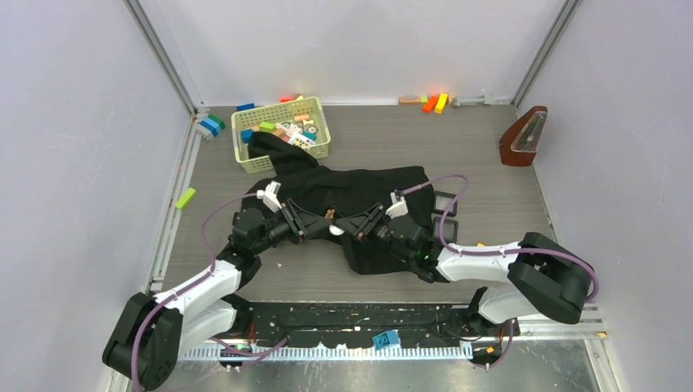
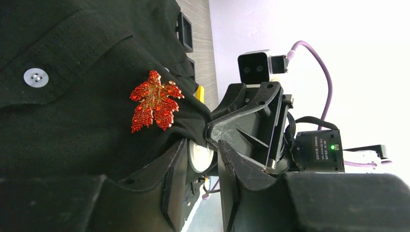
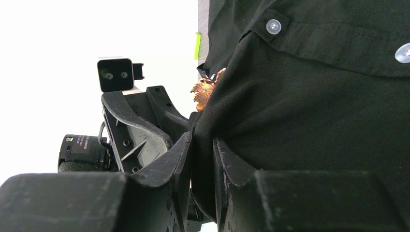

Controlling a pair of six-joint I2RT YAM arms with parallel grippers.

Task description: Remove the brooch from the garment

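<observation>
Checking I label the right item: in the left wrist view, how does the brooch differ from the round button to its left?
The brooch is red-orange and glittery; the button is plain pale grey-white. The brooch has a jagged leaf outline, the button is a round disc. The brooch is clearly larger than the button. Both sit on the black garment.

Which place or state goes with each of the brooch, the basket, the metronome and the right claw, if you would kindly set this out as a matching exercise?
Things:
1. brooch
2. basket
3. metronome
4. right claw

Places or states:
A. at the far right corner of the table
B. shut on a fold of the garment
C. pinned on the garment
D. at the far left, holding toy blocks

Pairs: 1-C, 2-D, 3-A, 4-B.
</observation>
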